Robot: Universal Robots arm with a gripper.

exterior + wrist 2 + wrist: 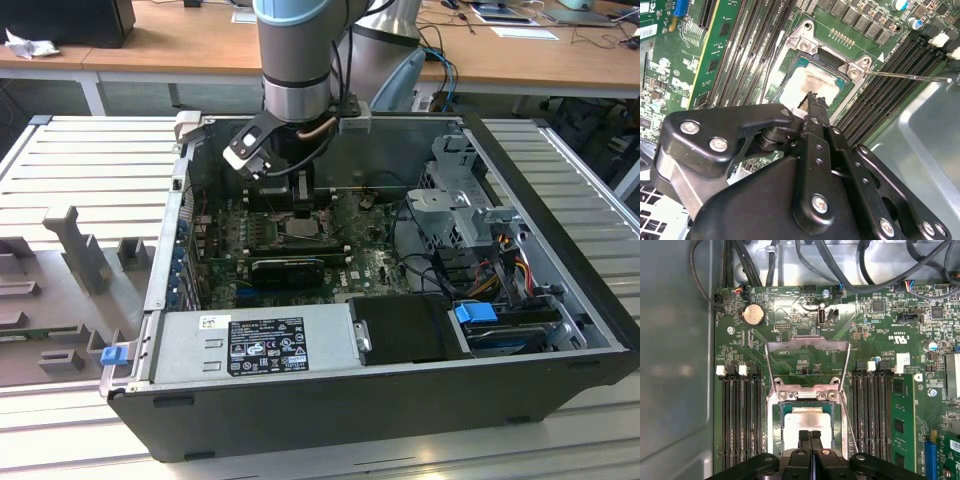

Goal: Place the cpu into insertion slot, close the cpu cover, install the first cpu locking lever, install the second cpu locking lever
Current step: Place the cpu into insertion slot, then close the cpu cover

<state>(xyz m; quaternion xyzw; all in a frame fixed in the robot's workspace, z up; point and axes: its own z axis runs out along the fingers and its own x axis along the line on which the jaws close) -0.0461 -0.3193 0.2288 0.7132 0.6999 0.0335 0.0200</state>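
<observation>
A ribbed metal table (95,150) carries an open computer case (400,400) — right under the gripper (298,200). A grey moulded holder (70,250) lies well off from it — toward the exterior view's left.

**The cpu (807,421) in its socket, cpu cover (807,344) open**

The cpu lies in the socket on the motherboard (372,268) inside the case (300,420), with memory slots (742,415) on either side. The cpu cover stands open at the socket's edge. The gripper (810,436) hangs just above the cpu.

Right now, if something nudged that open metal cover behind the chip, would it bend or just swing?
The cpu cover is thin sheet metal, so probably stiff yet light. It stands open, hinged at one edge, so a nudge would likely swing it rather than bend it, perhaps down over the cpu.
</observation>
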